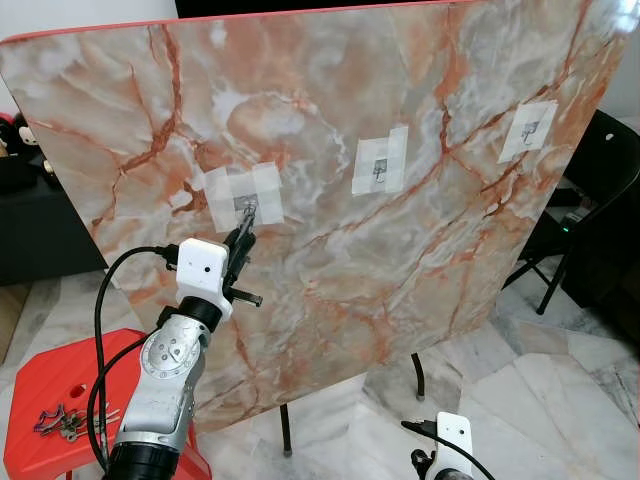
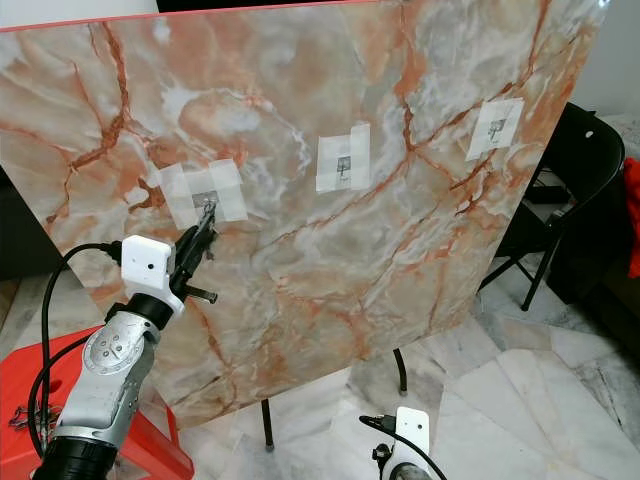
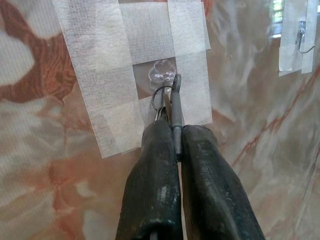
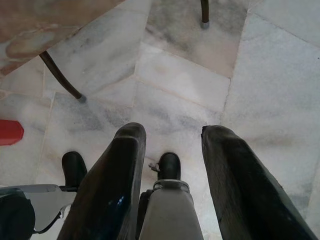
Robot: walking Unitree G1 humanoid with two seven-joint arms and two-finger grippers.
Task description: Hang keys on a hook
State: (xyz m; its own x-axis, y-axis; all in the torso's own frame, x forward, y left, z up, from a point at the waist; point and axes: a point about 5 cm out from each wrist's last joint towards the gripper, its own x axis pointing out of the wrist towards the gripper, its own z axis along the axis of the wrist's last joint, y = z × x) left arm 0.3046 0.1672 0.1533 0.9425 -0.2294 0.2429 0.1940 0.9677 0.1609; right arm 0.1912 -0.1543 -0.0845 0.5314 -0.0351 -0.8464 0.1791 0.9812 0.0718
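Left gripper point(image 3: 172, 131) up at the tilted marble board point(image 1: 400, 270), fingers point(image 3: 155, 180) pressed together on a key point(image 3: 176, 112). I read the key's grey shank pinched between the pads, its tip touching the clear hook point(image 3: 162, 75) taped to the board, with a thin wire ring point(image 3: 159, 97) looped just beside it. White tape strips point(image 3: 100, 75) frame that hook on all sides.

From the head view, the gripper sits at about 9 o'clock on the board face. A second taped hook point(image 1: 380, 165) lies near the board's centre; a third hook point(image 1: 528, 130) is out toward 2 o'clock. Both are well apart from the one I am working at.

Edges and room: the board's top edge runs along the upper frame, its lower edge slopes down past the left arm. Thin dark legs point(image 1: 286, 430) stand under it on pale marble floor point(image 1: 560, 400). Red stool point(image 1: 40, 390) at 8 o'clock, close beside the left arm, carrying a spare bunch of keys point(image 1: 65, 422). Black folding chair point(image 1: 590, 210) at 3 o'clock, near the board's right edge. Open floor lies between 4 and 6 o'clock.

Right gripper point(image 4: 170, 150) hangs low over the floor tiles, fingers spread apart, holding nothing.
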